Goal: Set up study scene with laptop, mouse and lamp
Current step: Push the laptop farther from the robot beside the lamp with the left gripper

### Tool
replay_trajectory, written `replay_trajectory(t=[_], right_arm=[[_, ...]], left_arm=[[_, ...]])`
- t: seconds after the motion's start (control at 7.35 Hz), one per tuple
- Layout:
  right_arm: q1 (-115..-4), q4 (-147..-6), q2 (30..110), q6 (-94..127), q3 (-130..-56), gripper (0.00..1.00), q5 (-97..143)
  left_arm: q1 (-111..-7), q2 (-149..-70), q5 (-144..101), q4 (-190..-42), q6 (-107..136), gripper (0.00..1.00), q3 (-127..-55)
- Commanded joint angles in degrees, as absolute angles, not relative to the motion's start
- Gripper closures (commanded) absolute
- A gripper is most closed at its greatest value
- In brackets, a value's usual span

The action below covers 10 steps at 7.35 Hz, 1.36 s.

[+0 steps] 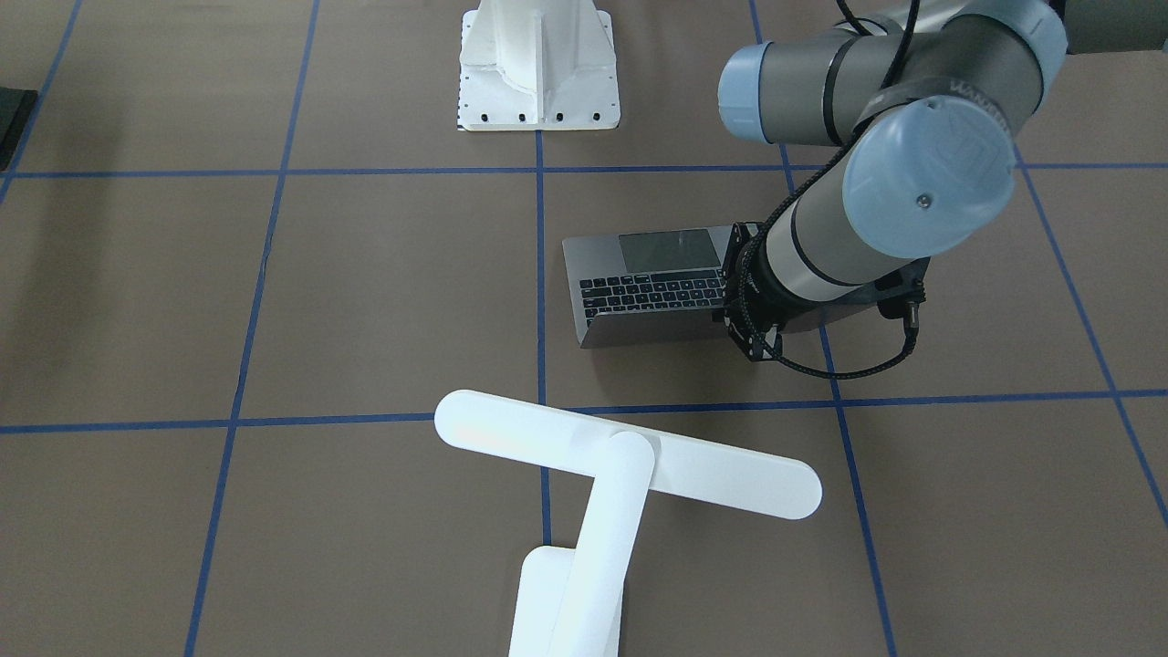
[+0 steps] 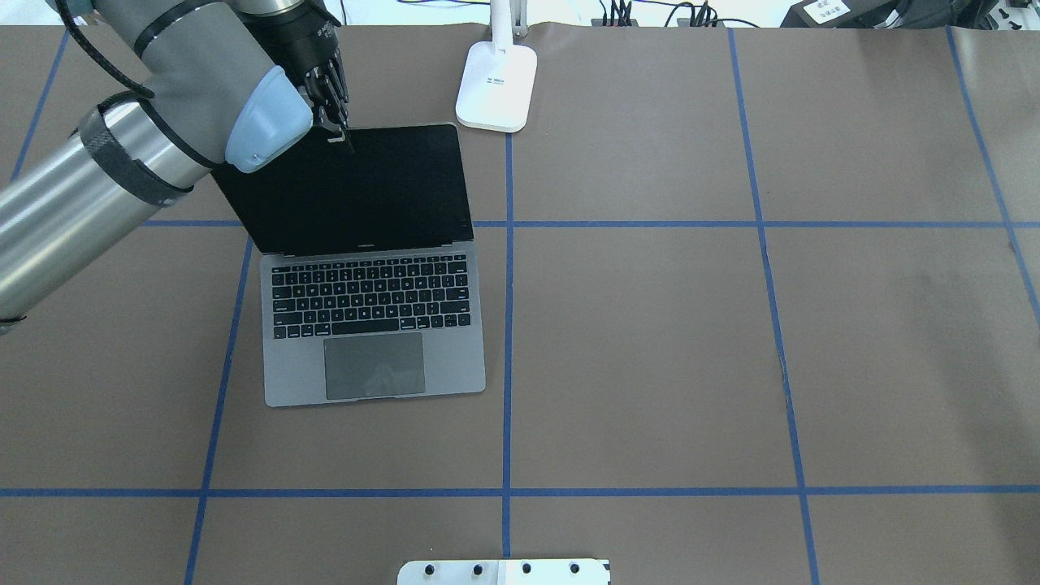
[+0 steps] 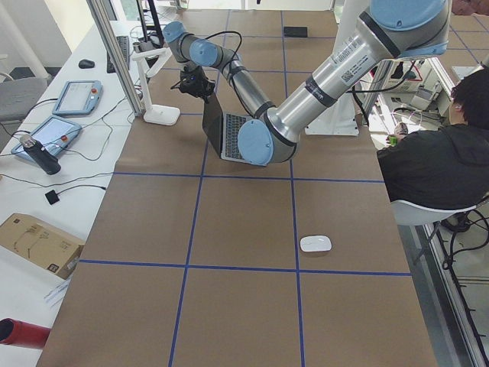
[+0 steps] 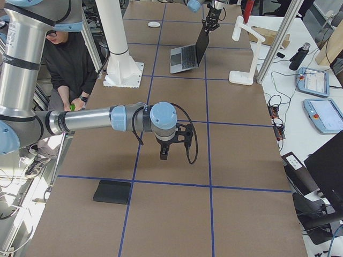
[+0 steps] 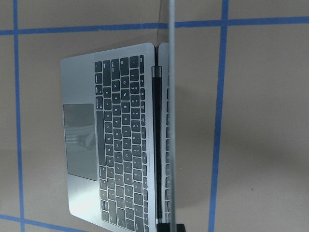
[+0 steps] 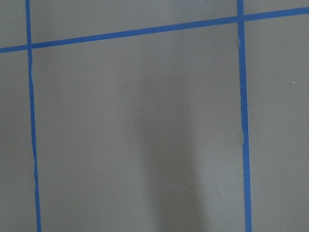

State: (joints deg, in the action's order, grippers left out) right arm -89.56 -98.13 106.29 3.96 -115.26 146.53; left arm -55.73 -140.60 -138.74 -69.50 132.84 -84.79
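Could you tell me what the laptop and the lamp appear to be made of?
The laptop is likely metal: matte grey casing with an even sheen. Its screen is dark and reflects the keys, so probably glass. The lamp is probably plastic: smooth uniform white, rounded edges; painted metal is possible.

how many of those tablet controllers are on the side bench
2, both on the white bench beside the table: one tablet controller near the lamp, the second right beside it. Others may be out of frame.
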Motion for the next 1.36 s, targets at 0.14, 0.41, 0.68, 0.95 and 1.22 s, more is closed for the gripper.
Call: replay_trajectory(t=[0.14,0.41,0.68,0.95,1.22], right_arm=[[-89.6,-98.1,106.3,4.0,-115.1,0.01,146.8],[-89.6,-98.2,106.3,4.0,-115.0,0.01,146.9],[-89.6,-98.2,106.3,4.0,-114.9,0.01,146.9],[-89.6,-98.2,106.3,4.0,-114.8,0.01,147.0],[-89.6,-98.2,106.3,4.0,-114.8,0.01,147.0]], left_arm=[[-55.4,-141.5,-138.7,-76.4,133.1,1.00,-78.7],[-55.1,-143.3,-137.8,-78.2,133.0,1.00,-75.2],[-54.4,-143.6,-137.1,-80.0,133.0,1.00,-73.5],[-54.4,-143.7,-137.0,-80.8,132.8,0.90,-73.1],[-54.4,-143.9,-137.0,-80.6,133.0,0.01,-73.3]])
